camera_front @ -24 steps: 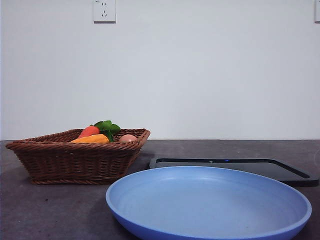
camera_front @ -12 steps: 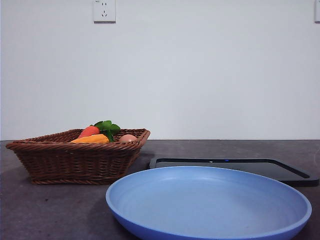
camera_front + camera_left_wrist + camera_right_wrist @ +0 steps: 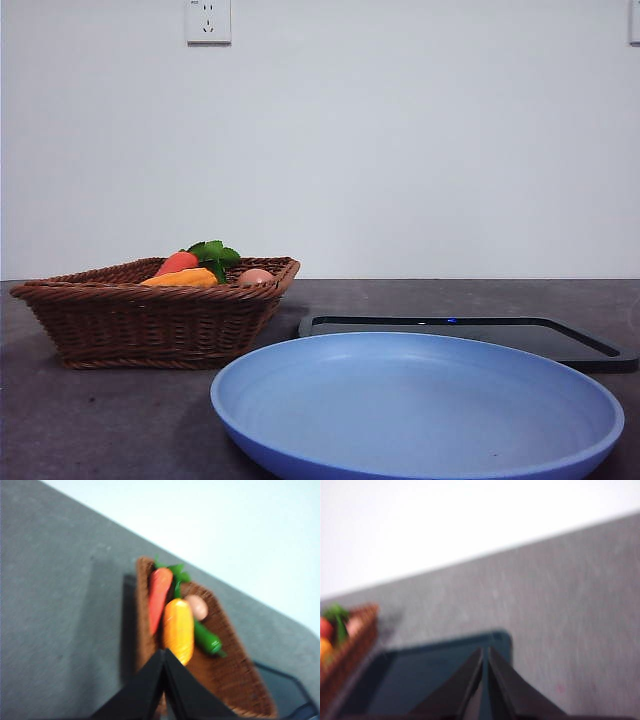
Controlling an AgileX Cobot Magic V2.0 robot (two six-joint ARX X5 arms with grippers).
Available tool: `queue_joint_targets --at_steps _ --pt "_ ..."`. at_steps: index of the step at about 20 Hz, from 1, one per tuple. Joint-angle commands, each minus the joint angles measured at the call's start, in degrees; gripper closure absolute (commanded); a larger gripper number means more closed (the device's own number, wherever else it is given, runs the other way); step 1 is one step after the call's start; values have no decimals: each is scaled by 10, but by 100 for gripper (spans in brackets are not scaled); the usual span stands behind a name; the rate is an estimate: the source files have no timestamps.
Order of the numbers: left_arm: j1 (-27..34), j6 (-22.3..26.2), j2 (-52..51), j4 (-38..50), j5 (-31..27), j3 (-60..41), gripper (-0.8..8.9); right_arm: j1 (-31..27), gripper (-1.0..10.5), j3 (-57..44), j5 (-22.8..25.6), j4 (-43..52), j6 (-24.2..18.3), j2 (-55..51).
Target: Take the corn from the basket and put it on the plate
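Observation:
The yellow-orange corn (image 3: 178, 629) lies in the brown wicker basket (image 3: 150, 320), between a red-orange carrot (image 3: 160, 596) and a green vegetable (image 3: 207, 639); in the front view only the corn's top (image 3: 183, 279) peeks over the rim. The light-blue plate (image 3: 415, 405) sits near and large at the front, holding nothing. My left gripper (image 3: 164, 655) is held shut well back from the basket, pointing nearly level toward it. My right gripper (image 3: 485, 655) is shut, raised well short of the black tray (image 3: 420, 675). Neither arm shows in the front view.
A flat black rectangular tray (image 3: 470, 335) lies behind the plate, right of the basket. A small pinkish egg-like thing (image 3: 196, 607) rests in the basket beside the corn. The dark grey table (image 3: 120, 420) runs back to a white wall.

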Motion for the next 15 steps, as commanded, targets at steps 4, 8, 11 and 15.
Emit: queue_joint_targets --at_steps 4,8,11,15 --pt "1 -15 42 -34 8 92 808 1 945 96 1 -41 3 38" --pt "1 12 103 -71 48 160 808 1 945 166 -16 -97 -27 96" --pt "1 45 154 -116 85 213 808 4 945 221 -40 -154 -62 147" --pt "0 111 223 -197 118 280 808 5 945 285 -98 -233 -113 221"
